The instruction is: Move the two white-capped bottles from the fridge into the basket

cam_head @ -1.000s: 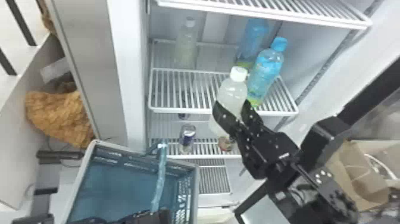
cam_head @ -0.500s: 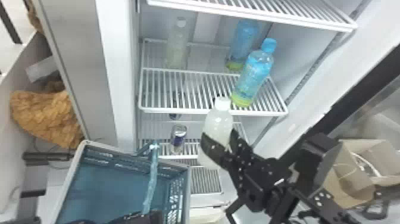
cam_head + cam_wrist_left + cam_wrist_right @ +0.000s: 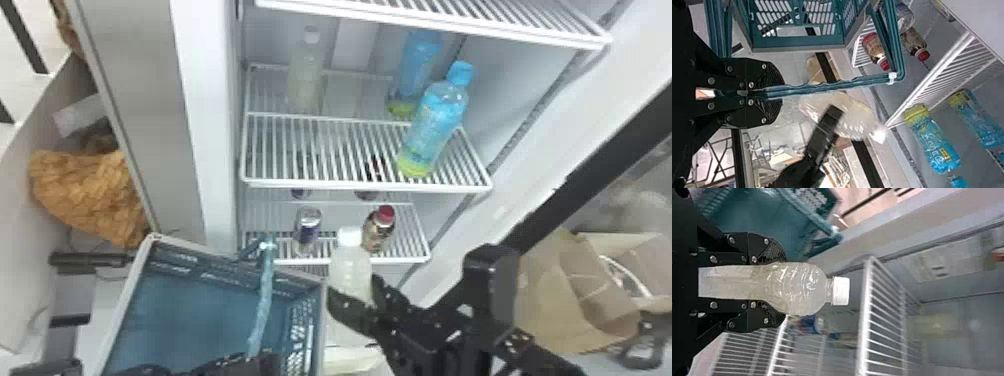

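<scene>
Plastic, clear and ringed with ribs at the shoulder, gleams on the white-capped bottle (image 3: 350, 267), and the right claw (image 3: 353, 287) has it pinched round the body, a black finger on each side! It's upright, smooth cap (image 3: 350, 236) on top, out in front of the fridge and just beside the basket's right wall, outside the rim. And what a basket (image 3: 319, 325): teal plastic, walls punched with rows of slots, sitting at the near left. Its thin, gently wavy handle (image 3: 262, 305) is clamped in the left claw (image 3: 244, 364), flat fingers pressed against it.

Now to the fridge! On the middle wire shelf (image 3: 365, 186), at the far left, stands the other white-capped bottle (image 3: 304, 77), slim and pale. Across to the right, two blue-capped bottles (image 3: 434, 127) (image 3: 421, 55) wear glossy blue bodies over yellow-green bases, one nearer, one behind. Down on the lower shelf (image 3: 412, 258), a round metal can (image 3: 307, 227) stands left of a squat dark bottle with a red cap (image 3: 378, 232). Out left, a tan bundle (image 3: 90, 192) shows scaly, puckered folds; out right, an open cardboard box (image 3: 545, 290) splays its stiff flaps.
</scene>
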Tool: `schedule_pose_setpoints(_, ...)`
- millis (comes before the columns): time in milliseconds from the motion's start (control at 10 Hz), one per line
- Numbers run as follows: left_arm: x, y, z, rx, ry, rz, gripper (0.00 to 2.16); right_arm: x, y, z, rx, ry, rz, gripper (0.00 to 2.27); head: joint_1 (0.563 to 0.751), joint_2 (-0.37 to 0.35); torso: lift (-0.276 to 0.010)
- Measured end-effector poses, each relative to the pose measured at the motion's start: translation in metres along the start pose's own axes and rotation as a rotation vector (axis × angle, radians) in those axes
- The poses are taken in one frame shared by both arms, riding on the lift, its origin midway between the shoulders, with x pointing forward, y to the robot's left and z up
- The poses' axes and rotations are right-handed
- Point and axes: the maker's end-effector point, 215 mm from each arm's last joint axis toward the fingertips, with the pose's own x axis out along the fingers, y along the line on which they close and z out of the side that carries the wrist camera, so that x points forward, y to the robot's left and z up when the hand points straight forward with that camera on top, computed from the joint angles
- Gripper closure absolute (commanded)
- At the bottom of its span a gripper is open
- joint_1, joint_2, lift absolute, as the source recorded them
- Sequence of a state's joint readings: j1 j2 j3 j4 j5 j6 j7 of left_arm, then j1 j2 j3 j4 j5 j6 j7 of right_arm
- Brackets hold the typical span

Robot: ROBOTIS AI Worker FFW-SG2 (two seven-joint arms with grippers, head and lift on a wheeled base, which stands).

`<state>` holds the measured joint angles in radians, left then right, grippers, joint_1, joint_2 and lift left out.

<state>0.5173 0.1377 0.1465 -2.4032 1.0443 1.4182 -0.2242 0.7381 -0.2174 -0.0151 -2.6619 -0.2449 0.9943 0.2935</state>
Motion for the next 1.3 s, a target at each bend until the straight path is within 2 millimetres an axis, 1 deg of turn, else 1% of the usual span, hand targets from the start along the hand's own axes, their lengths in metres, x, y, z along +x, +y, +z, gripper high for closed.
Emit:
schedule_pose_setpoints(100,0.000,0.000,0.000,0.001,0.000,0.001,1.21,0.010,-0.002,-0.016,0.021,0.054,0.027,0.91,0.695,-0.225,0.000)
schedule_pose_setpoints(200,0.000,0.001,0.000,0.001,0.001,0.001,1.21,0.019,-0.002,-0.024,0.039,0.082,0.047,0.91,0.695,-0.220,0.000)
schedule_pose_setpoints(300,0.000,0.001,0.000,0.000,0.001,0.001,1.21,0.026,0.003,-0.031,0.060,0.098,0.080,0.91,0.695,-0.212,0.000)
schedule_pose_setpoints(500,0.000,0.001,0.000,-0.001,0.001,0.001,1.21,0.045,0.027,-0.044,0.092,0.134,0.201,0.87,0.695,-0.147,0.000)
schedule_pose_setpoints(600,0.001,0.001,0.000,-0.002,0.002,0.001,1.21,0.053,0.032,-0.047,0.091,0.147,0.236,0.58,0.695,-0.121,0.000)
schedule_pose_setpoints(700,0.001,0.001,-0.001,-0.002,0.002,0.001,1.21,0.055,0.027,-0.043,0.068,0.140,0.221,0.30,0.695,-0.118,0.000)
schedule_pose_setpoints(800,0.001,0.001,0.000,-0.002,0.001,0.001,1.21,0.052,0.021,-0.030,0.034,0.109,0.183,0.11,0.695,-0.130,0.000)
schedule_pose_setpoints(900,0.000,0.001,0.000,-0.004,-0.001,0.000,1.21,0.049,0.017,-0.020,0.011,0.081,0.160,0.07,0.695,-0.138,0.000)
schedule_pose_setpoints(1100,0.001,0.001,0.000,-0.004,-0.002,-0.001,1.21,0.046,0.009,-0.005,-0.006,0.027,0.131,0.08,0.695,-0.150,0.000)
schedule_pose_setpoints(1200,0.000,0.001,0.000,-0.004,-0.002,0.000,1.21,0.041,-0.002,0.007,-0.021,-0.013,0.091,0.08,0.695,-0.169,0.000)
schedule_pose_setpoints(1300,0.000,0.001,0.001,-0.004,-0.005,0.000,1.21,0.035,-0.013,0.024,-0.044,-0.064,0.048,0.08,0.695,-0.180,0.000)
